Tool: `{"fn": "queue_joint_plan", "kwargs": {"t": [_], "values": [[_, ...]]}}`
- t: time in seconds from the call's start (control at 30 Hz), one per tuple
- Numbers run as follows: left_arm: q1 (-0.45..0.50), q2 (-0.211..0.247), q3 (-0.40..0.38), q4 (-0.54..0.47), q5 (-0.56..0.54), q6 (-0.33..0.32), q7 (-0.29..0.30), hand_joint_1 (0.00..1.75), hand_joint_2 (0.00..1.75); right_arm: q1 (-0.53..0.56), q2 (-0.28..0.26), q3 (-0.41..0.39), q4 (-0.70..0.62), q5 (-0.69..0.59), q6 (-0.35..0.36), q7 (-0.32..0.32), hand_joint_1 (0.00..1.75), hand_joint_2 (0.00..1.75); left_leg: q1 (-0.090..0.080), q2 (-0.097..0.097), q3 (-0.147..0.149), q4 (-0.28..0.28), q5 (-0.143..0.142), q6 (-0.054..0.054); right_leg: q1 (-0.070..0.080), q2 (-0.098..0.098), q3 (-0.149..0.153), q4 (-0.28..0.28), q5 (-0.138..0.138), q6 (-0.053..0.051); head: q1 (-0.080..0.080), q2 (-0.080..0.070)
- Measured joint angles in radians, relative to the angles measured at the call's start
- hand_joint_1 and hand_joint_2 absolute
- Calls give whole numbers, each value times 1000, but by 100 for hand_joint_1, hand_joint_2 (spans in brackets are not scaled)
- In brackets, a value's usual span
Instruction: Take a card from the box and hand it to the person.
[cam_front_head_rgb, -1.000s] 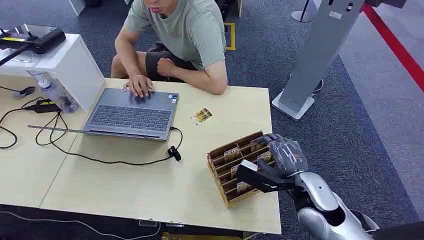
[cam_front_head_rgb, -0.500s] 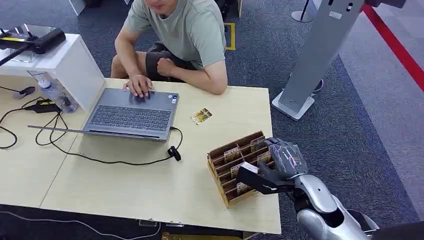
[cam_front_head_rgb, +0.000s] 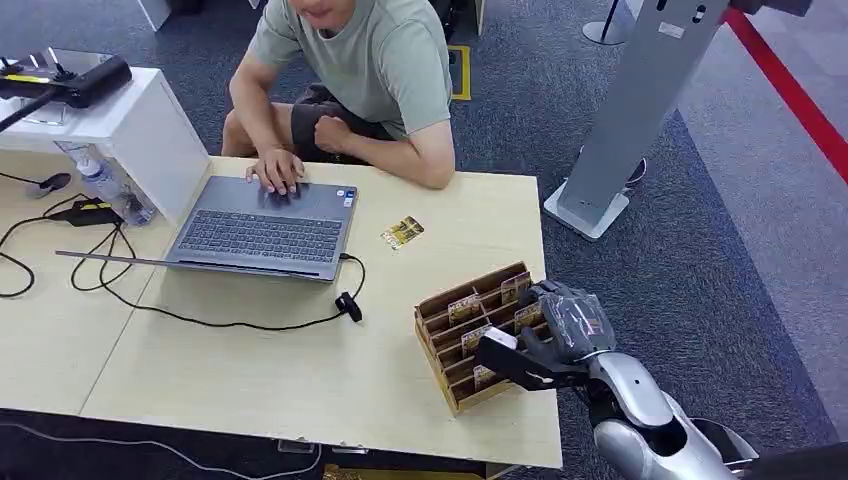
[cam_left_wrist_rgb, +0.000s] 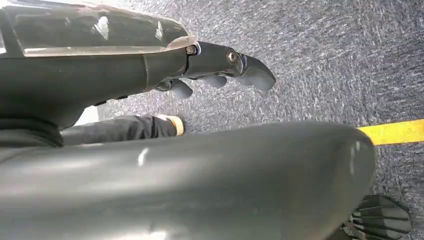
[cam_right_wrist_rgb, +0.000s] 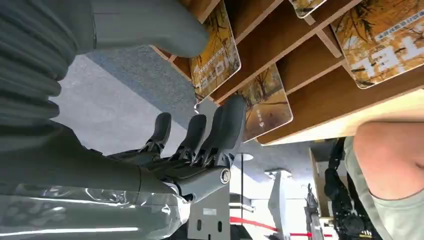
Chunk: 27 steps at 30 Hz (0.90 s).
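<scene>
The cardboard box (cam_front_head_rgb: 470, 335) sits near the table's (cam_front_head_rgb: 300, 380) corner at about four o'clock from the laptop (cam_front_head_rgb: 262, 228), its long axis slanting from eleven o'clock to five o'clock, with its slots running crosswise. Several yellow-printed cards stand on edge in those slots, tops tilted toward the person (cam_front_head_rgb: 350, 80). One more loose card (cam_front_head_rgb: 402, 232) lies flat on the table between the laptop and the box, its long side pointing roughly toward two o'clock. The right hand (cam_front_head_rgb: 555, 325) is at the box's far right end, and in the right wrist view its thumb (cam_right_wrist_rgb: 150, 30) lies against one face of an end card (cam_right_wrist_rgb: 216, 55) while a dark finger (cam_right_wrist_rgb: 231, 122) reaches up on the opposite side; whether the card is truly pinched cannot be told. That close view also shows the cards' printed scenery and the wooden dividers, which the head view gives as small yellow patches. The left hand (cam_left_wrist_rgb: 220, 70) hangs over grey carpet (cam_left_wrist_rgb: 325, 60), fingers loosely curved with nothing in them.
</scene>
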Motion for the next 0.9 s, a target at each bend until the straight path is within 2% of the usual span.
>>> {"fn": "queue_joint_plan", "kwargs": {"t": [0.33, 0.9], "values": [[0, 0, -1, 0, 0, 0, 0, 0, 0, 2, 2, -3, 24, 3, 0, 0, 72, 175, 0, 0, 0, 0, 0, 0, 0, 0, 0, 0, 0, 0, 0, 0], [0, 0, -1, 0, 0, 0, 0, 0, 0, 6, 2, -4, 33, 6, 0, 0, 80, 175, 0, 0, 0, 0, 0, 0, 0, 0, 0, 0, 0, 0, 0, 0]]}}
